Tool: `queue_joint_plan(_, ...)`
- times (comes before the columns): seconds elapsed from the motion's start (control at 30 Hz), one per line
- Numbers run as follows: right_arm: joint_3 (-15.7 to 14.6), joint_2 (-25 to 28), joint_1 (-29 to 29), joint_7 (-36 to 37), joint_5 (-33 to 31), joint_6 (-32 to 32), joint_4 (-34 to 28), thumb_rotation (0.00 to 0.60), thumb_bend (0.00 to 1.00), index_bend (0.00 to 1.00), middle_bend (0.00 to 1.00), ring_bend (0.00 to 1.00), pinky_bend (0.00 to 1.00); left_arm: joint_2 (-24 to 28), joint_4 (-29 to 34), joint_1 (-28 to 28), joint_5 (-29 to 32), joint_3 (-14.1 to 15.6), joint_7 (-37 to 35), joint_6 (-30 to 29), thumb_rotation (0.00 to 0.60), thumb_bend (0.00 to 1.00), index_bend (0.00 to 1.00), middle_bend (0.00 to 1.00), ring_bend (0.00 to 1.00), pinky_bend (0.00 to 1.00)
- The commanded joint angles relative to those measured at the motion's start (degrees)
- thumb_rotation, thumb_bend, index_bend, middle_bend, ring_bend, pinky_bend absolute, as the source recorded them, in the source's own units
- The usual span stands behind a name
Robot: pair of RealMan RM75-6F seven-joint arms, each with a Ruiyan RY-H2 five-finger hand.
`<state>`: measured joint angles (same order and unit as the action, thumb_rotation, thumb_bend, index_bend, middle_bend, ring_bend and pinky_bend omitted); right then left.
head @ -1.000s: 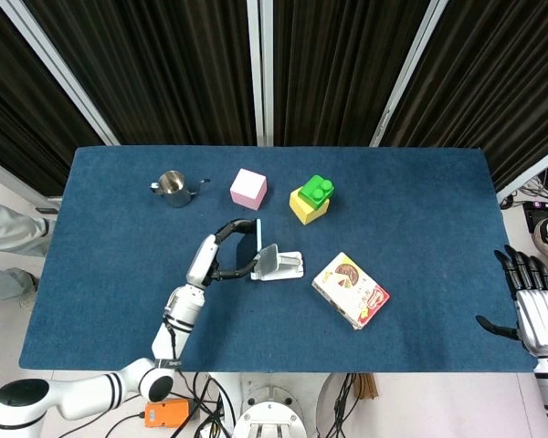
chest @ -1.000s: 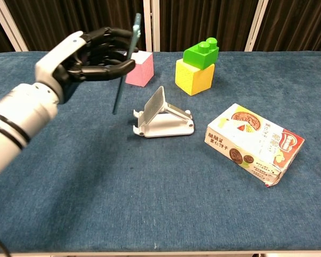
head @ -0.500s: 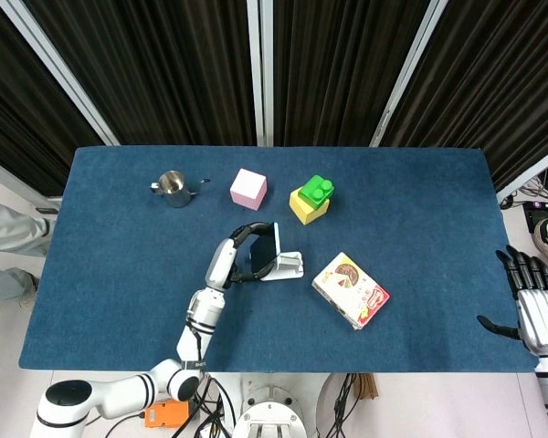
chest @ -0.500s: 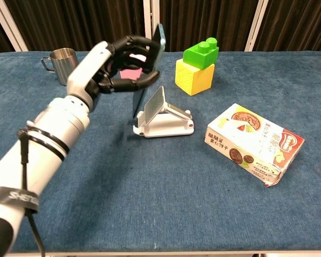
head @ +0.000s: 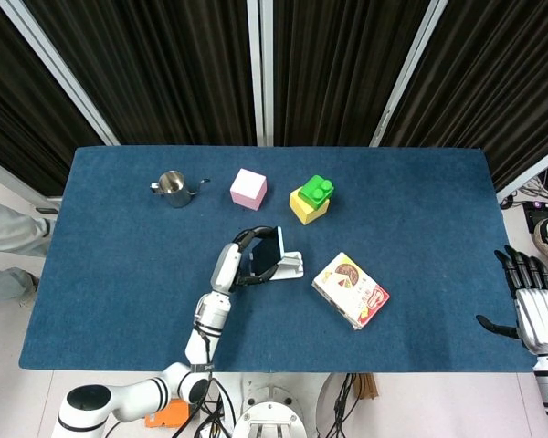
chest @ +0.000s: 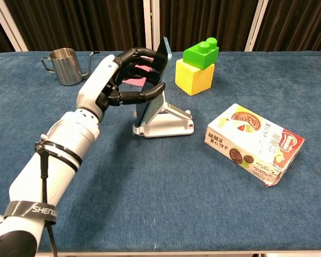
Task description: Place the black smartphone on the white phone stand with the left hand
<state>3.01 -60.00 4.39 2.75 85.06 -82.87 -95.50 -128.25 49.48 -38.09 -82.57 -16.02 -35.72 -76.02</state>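
Note:
My left hand (chest: 123, 80) (head: 247, 258) grips the black smartphone (chest: 156, 80) (head: 268, 252), fingers wrapped over its far and near side edges. The phone leans tilted against the sloped back of the white phone stand (chest: 168, 124) (head: 290, 265), its lower edge down at the stand's front lip. Whether it rests fully on the stand I cannot tell. My right hand (head: 537, 308) hangs off the table's right edge with its fingers spread and nothing in it.
A snack box (chest: 254, 143) lies right of the stand. Behind it a yellow block with a green brick on top (chest: 198, 67), a pink cube (head: 248, 188) partly hidden by my hand, and a metal cup (chest: 64, 65) at the back left.
My left hand has carried the phone rightward and down, from upright left of the stand to leaning against its back. The right hand has not moved.

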Motion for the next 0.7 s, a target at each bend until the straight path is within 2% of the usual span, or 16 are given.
queue_joint_plan(0.03, 0.02, -0.04, 0.00, 0.07, -0.05, 0.05, 0.06, 0.600, 0.19, 0.00, 0.01, 0.00, 0.03, -0.51, -0.82, -0.14, 0.18, -0.17, -0.24, 0.03, 0.600, 0.27, 0.42, 0.47, 0.29, 0.19)
queue_joint_plan(0.33, 0.09, -0.13, 0.02, 0.49, -0.06, 0.13, 0.39, 0.600, 0.19, 0.00, 0.01, 0.00, 0.03, -0.96, -2.13, -0.35, 0.16, -0.03, -0.31, 0.27, 0.600, 0.17, 0.33, 0.40, 0.24, 0.15)
queue_joint_plan(0.6, 0.10, -0.26, 0.02, 0.53, -0.10, 0.21, 0.54, 0.600, 0.19, 0.00, 0.01, 0.00, 0.03, -0.96, -2.19, -0.44, -0.28, 0.38, -0.01, 0.06, 0.600, 0.15, 0.33, 0.39, 0.24, 0.15)
queue_joint_plan(0.7, 0.11, -0.27, 0.00, 0.53, -0.12, 0.20, 0.59, 0.600, 0.19, 0.00, 0.01, 0.00, 0.03, -0.81, -1.91, -0.45, -0.15, 0.50, 0.14, 0.56, 0.600, 0.14, 0.28, 0.35, 0.20, 0.13)
